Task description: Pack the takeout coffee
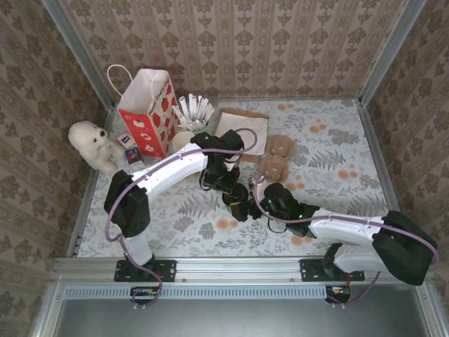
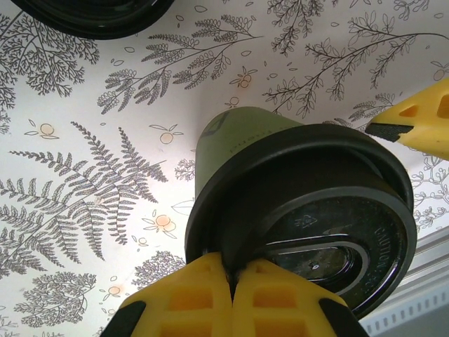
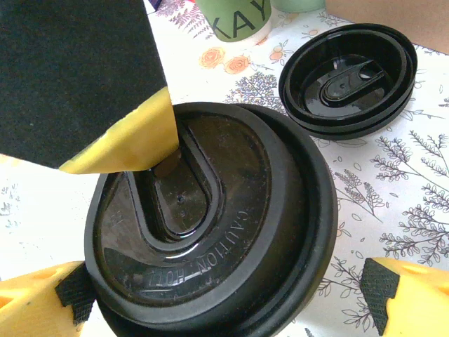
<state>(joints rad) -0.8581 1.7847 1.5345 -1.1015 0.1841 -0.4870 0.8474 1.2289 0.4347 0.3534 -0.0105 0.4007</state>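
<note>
At the far left a white teddy bear [image 1: 91, 144] sits against the wall. Beside it stands a red paper bag [image 1: 149, 112] printed with white shapes; I can read no words on it. Next come a pot of white sticks [image 1: 194, 110] and a green cup [image 3: 235, 17] lettered "KAY" before the frame cuts it off.

My left fingers [image 2: 231, 288] are pressed fully together with nothing between them, their tips down on the black lid of the takeout coffee [image 3: 210, 232]. The coffee stands upright in the middle of the desk, between my two arms. Raised letters round its lid read "CAUTION HOT". My right fingers [image 1: 254, 208] are spread wide, one on either side of that lid; I cannot tell whether the pads touch the rim. Just beyond the coffee lie spare lids [image 3: 347, 77], nested together.

Further right a brown cardboard cup carrier lies on the cloth. Past it the desk [image 1: 337, 161] is bare flowered cloth up to the right wall, the widest open room. The metal rail [image 1: 231, 265] runs along the near edge.
</note>
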